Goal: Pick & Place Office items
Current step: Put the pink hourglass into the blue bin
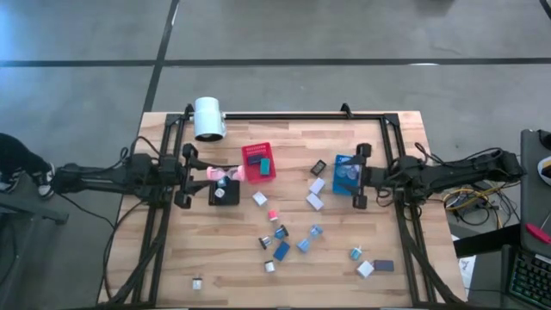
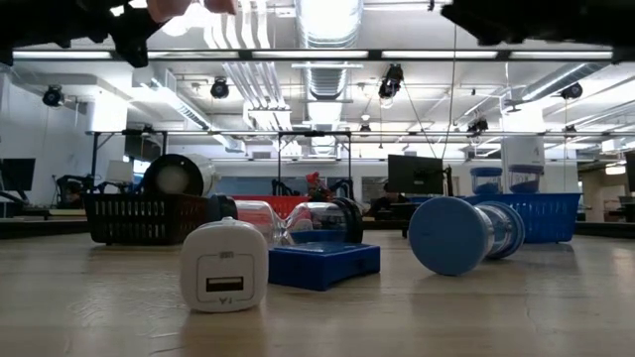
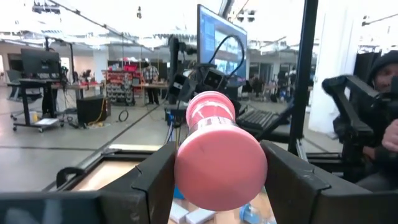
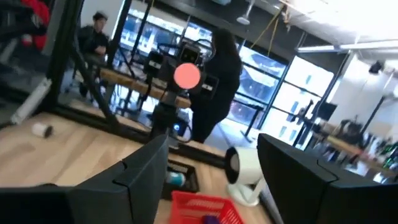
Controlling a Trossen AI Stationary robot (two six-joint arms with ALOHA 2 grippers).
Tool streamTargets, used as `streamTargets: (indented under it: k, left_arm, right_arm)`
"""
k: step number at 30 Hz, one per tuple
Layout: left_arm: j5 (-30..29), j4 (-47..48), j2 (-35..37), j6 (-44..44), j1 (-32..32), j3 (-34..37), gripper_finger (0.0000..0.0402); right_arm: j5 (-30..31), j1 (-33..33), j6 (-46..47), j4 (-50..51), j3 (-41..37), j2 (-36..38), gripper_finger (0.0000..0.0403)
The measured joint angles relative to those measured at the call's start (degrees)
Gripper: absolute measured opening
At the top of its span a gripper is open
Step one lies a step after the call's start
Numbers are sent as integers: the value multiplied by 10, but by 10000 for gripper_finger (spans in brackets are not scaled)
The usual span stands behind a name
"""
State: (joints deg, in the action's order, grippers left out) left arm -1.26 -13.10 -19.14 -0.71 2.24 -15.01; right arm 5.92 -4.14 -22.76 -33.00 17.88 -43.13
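Currently the left tool (image 1: 225, 175) sits over the bench (image 1: 172, 258) between the black bin (image 1: 225, 194) and the red bin (image 1: 259, 162), clamped on a pink-ended hourglass (image 3: 219, 158). In the left wrist view the hourglass fills the gap between both fingers (image 3: 155, 180), round end toward the camera, held above the bench.

The right tool (image 1: 344, 176) is over the blue bin (image 1: 346, 172) at the bench's right side. In the right wrist view its fingers (image 4: 140, 177) stand wide apart with nothing between them. That view also shows the left arm's pink-ended hourglass end-on, farther off.

The remaining office items are scattered on the bench, mostly centre and front: a white block (image 1: 259, 199), a small pink piece (image 1: 272, 214), white blocks (image 1: 315, 201) just beside the blue bin, a cluster of blue and dark pieces (image 1: 281, 250) nearer the front, a white cube (image 1: 365, 269) touching or just beside a dark flat piece (image 1: 384, 265) at front right, and one lone small piece (image 1: 197, 282) at front left.

The low view shows a white USB charger block (image 2: 224, 266) upright, port facing the camera, beside a blue flat box (image 2: 324, 265), and a blue-ended hourglass (image 2: 458, 235) lying on its side to the right.

The white cylinder (image 1: 208, 118) lies at the back left edge.

No readable brand, label or writing on anything; any print is too small to make out.
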Motion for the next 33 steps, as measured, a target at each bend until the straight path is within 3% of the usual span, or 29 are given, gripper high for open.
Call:
streamTargets:
  k: [12,16,21,33]
  left_arm:
    - [19,4,-189,3,-1,-162,201]
    - [23,33,-248,7,-1,-224,201]
    - [28,42,-304,9,-2,-278,201]
    - [34,45,-361,12,-10,-308,201]
  right_arm:
    - [17,-3,-130,13,196,-209,347]
    - [59,-13,-188,15,259,-271,347]
    - [61,-26,-229,15,320,-323,339]
    - [62,-32,-252,26,389,-385,336]
